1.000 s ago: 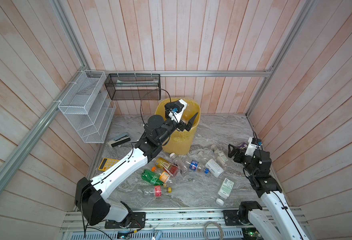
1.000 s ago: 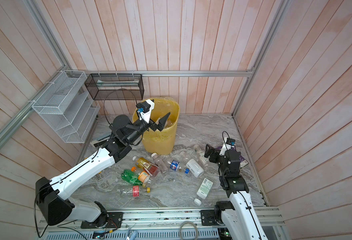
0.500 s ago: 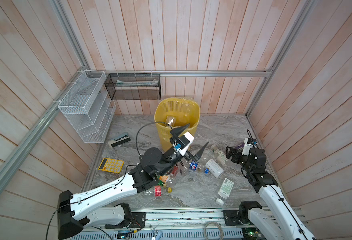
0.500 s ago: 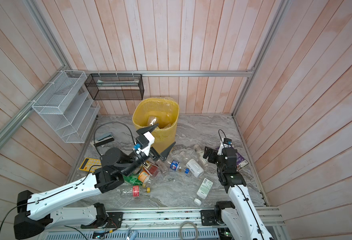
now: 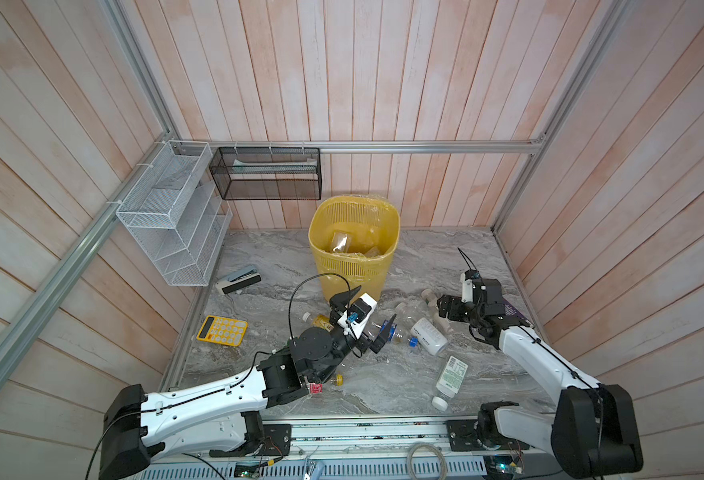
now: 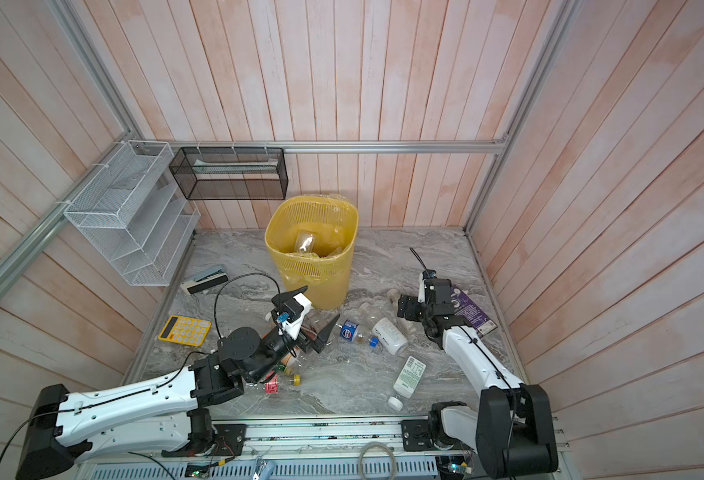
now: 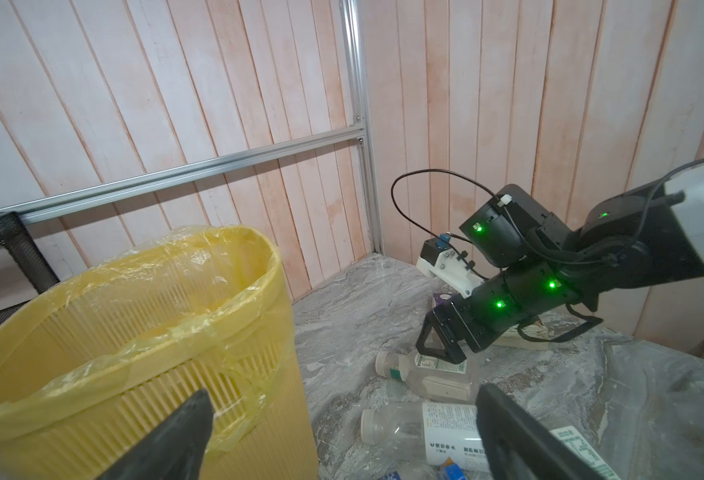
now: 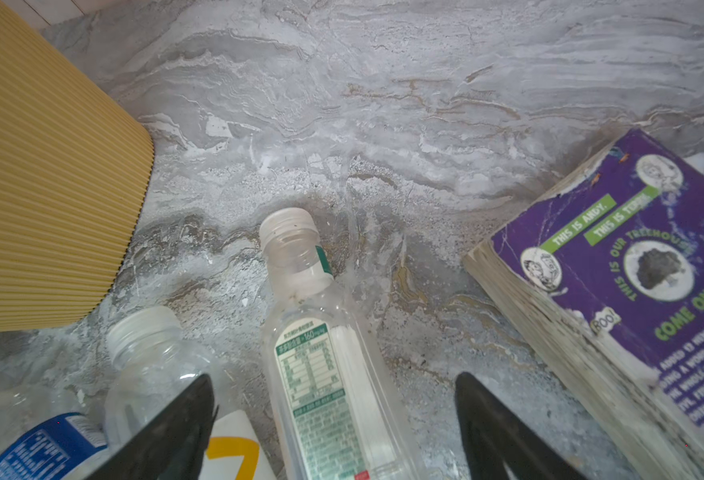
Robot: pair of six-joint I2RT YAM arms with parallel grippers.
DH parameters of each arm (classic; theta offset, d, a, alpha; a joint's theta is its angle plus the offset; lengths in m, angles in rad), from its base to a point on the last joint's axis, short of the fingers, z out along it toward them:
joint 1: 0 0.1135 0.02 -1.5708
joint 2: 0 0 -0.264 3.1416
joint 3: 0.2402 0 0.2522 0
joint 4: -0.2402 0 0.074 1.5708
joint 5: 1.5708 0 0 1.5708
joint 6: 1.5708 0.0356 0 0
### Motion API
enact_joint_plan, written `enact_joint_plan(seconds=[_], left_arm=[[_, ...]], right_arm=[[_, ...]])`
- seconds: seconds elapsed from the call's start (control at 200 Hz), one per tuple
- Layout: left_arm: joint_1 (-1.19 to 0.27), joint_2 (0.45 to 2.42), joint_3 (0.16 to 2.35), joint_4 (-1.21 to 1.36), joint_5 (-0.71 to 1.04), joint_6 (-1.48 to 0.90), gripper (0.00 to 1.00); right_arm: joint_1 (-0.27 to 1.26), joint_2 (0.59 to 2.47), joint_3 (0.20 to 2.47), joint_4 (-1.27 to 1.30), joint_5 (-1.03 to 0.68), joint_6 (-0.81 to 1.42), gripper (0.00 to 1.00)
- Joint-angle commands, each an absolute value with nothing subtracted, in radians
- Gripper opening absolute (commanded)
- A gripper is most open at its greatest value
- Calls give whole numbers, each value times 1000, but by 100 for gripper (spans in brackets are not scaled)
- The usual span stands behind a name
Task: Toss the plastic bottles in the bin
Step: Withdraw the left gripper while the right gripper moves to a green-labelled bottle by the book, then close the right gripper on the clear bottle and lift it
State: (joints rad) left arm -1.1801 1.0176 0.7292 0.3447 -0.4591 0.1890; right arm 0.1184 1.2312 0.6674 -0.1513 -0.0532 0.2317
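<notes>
The yellow bin (image 5: 354, 249) stands at the back middle with clear bottles lying inside (image 5: 340, 241). Several plastic bottles lie on the marble floor in front of it, among them a white-labelled one (image 5: 425, 338) and a green-labelled one (image 5: 450, 376); others are partly hidden under my left arm. My left gripper (image 5: 376, 302) (image 7: 342, 407) hangs open and empty beside the bin (image 7: 134, 332), above the bottles. My right gripper (image 5: 444, 308) (image 8: 336, 388) is low and open, its fingers straddling a clear bottle with a green label (image 8: 317, 353) without touching it.
A purple book (image 8: 633, 270) lies just right of the right gripper. A yellow calculator (image 5: 221, 330) and a stapler (image 5: 238, 279) lie at the left. A white mesh rack (image 5: 171, 216) and a black one (image 5: 267, 174) hang on the walls.
My left arm has swung back from over the bin and come down toward the bottles, still open. My right gripper has dropped over the clear bottle and its jaws have narrowed a little.
</notes>
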Motion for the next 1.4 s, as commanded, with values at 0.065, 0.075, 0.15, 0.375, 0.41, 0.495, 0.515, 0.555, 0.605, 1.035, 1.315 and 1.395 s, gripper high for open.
enact_joint_plan(seconds=[0.065, 0.075, 0.15, 0.375, 0.41, 0.495, 0.515, 0.555, 0.605, 1.035, 1.315, 1.395], left_arm=[[-1180, 978, 694, 328, -532, 160, 100], [-1180, 976, 693, 328, -535, 160, 100], [-1180, 961, 684, 323, -547, 159, 100], [-1173, 923, 662, 293, -568, 143, 100], [-1172, 919, 659, 289, -573, 141, 100], [-1171, 906, 655, 275, -581, 140, 100], [-1170, 901, 654, 273, -584, 140, 100], [-1170, 893, 652, 267, -590, 142, 100], [-1170, 881, 650, 257, -597, 145, 100], [-1164, 786, 603, 204, -666, 106, 100], [-1084, 697, 542, 144, -814, -91, 100], [-1014, 655, 524, 54, -805, -212, 100]], right_arm=[[145, 1348, 732, -192, -34, 165, 90], [147, 1353, 734, -196, -29, 164, 90], [165, 1384, 753, -207, -1, 148, 89], [195, 1430, 797, -253, 1, 113, 85], [197, 1439, 802, -264, 8, 106, 85], [198, 1478, 818, -299, 30, 86, 80], [198, 1489, 822, -307, 37, 81, 80], [198, 1511, 830, -318, 47, 75, 78], [198, 1530, 840, -327, 54, 70, 77], [199, 1444, 852, -273, 61, 79, 49], [191, 844, 809, -82, 90, 202, 48], [189, 714, 827, -42, 71, 254, 49]])
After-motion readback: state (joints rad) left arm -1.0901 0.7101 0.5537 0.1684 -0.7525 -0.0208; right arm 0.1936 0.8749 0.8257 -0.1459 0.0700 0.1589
